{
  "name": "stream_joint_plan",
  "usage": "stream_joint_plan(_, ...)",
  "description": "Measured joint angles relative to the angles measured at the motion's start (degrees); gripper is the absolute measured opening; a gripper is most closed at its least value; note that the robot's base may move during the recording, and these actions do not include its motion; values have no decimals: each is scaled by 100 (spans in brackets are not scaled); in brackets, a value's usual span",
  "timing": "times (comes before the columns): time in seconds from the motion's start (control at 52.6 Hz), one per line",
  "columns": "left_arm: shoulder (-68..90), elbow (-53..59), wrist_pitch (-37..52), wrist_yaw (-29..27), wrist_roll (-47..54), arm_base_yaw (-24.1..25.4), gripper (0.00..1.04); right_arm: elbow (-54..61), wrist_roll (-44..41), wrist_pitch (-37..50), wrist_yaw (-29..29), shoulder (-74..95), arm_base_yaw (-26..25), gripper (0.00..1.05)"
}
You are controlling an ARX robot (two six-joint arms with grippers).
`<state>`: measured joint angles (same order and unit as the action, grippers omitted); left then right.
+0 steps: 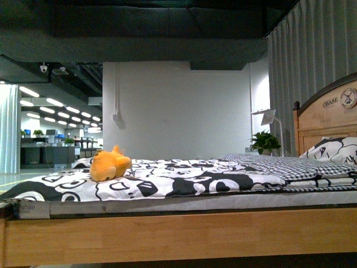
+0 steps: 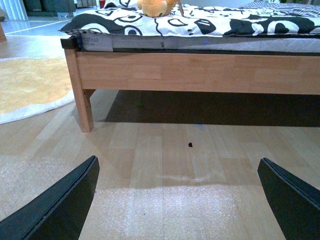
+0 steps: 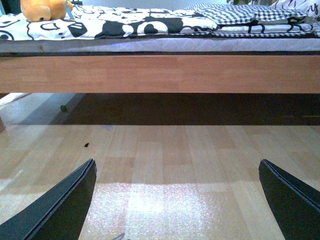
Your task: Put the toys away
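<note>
Plush [image 1: 110, 164], orange-yellow, lies on a bed [image 1: 178, 234] well beyond the reach of both arms as they stand.

Nearest the wrist cameras, the left gripper [image 2: 177, 161] and right gripper [image 3: 177, 162] hang low over the wood floor [image 2: 165, 145]. Each has its jaws spread wide with nothing between them.

Past the floor runs the bed's wooden side rail, topped by a black-and-white quilt [image 1: 167, 184]. The plush rests on that quilt toward the foot end, on the robot's left, well apart from the headboard [image 1: 326, 114]. It sits more nearly ahead of the left arm than the right.

The toy looks light, soft and easily squashed, and in no way fragile, and its fuzzy cover is unlikely to slip. The best hold is probably across the rounded body. A pinch on a fin tip would likely leave it dangling and swinging. The loose quilt beneath could be caught up with it if the jaws close too low.

Farther back, a plant [image 1: 265, 142] and a lamp [image 1: 268, 117] stand beside the headboard.
</note>
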<state>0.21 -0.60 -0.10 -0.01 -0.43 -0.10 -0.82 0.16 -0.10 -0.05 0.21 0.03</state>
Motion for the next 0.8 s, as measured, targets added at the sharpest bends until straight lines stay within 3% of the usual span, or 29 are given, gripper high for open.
stream_joint_plan(0.798,0,0,0,0,0,0,98,0,0,0,0,0,0,98)
